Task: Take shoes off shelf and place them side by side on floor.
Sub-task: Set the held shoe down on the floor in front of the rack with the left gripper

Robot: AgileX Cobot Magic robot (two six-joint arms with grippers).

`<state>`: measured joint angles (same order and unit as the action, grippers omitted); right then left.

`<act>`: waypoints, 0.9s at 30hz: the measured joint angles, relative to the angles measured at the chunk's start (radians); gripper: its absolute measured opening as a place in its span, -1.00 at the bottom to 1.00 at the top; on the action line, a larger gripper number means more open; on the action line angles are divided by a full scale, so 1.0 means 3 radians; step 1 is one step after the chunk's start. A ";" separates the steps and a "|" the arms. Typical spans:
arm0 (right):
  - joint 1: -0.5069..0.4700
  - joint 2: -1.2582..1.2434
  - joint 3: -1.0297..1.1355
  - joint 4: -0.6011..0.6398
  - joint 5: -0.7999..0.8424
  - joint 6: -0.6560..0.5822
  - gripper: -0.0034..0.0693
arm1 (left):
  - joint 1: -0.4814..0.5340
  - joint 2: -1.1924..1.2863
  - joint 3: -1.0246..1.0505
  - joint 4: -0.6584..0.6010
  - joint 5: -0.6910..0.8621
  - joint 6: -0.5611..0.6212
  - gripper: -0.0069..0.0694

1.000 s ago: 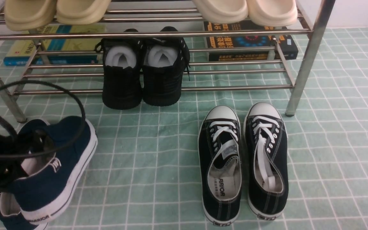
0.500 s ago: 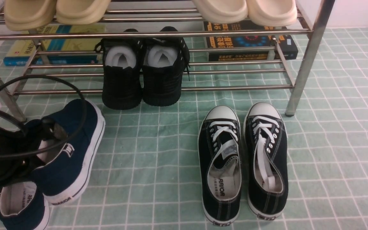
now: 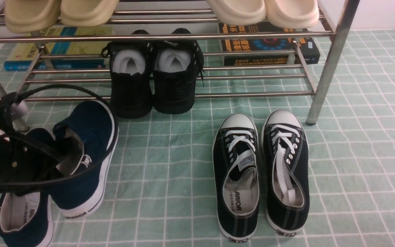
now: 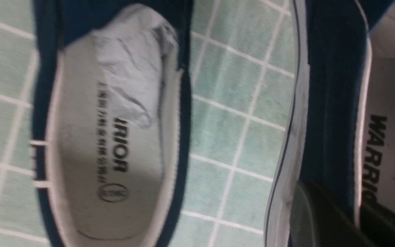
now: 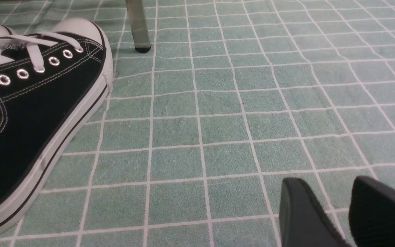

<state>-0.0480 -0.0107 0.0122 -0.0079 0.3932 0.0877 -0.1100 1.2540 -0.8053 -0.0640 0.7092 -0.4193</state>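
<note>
My left gripper (image 3: 69, 156) is shut on the side wall of one navy slip-on shoe (image 3: 93, 147), held tilted with its white sole facing right, toe toward the shelf (image 3: 218, 94). In the left wrist view the fingers (image 4: 307, 206) clamp that shoe's wall (image 4: 331, 85). I cannot tell whether it touches the floor (image 3: 170, 164). The other navy shoe (image 3: 22, 219) lies upright on the floor at the bottom left, also seen from above (image 4: 115, 137). My right gripper (image 5: 334, 192) hangs open just above bare floor, holding nothing; it is out of the front view.
Black lace-up sneakers (image 3: 261, 171) stand side by side right of centre, near the shelf's right leg (image 3: 324, 75). All-black paper-stuffed shoes (image 3: 153, 85) sit on the lower tier between books (image 3: 269, 44). Beige slippers (image 3: 235, 10) rest on top.
The left gripper has carried the navy shoe forward toward the shelf and slightly right, uncovering more of the second navy shoe on the floor. Everything else stays still.
</note>
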 joint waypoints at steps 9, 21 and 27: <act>0.0000 0.0000 0.0000 0.0000 0.0000 0.0000 -0.25 | -0.0213 0.0125 0.0000 0.0570 -0.0010 -0.0569 -0.75; 0.0000 0.0000 0.0000 0.0000 0.0000 0.0000 -0.25 | -0.0226 0.0420 0.0000 0.0569 -0.0071 -0.0596 -0.73; 0.0000 0.0000 0.0000 0.0000 0.0000 0.0000 -0.25 | -0.0226 0.0420 0.0000 0.0569 -0.0094 -0.0596 -0.44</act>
<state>-0.0480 -0.0107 0.0122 -0.0079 0.3932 0.0877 -0.1779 1.3801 -0.8053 0.1066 0.6811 -0.5979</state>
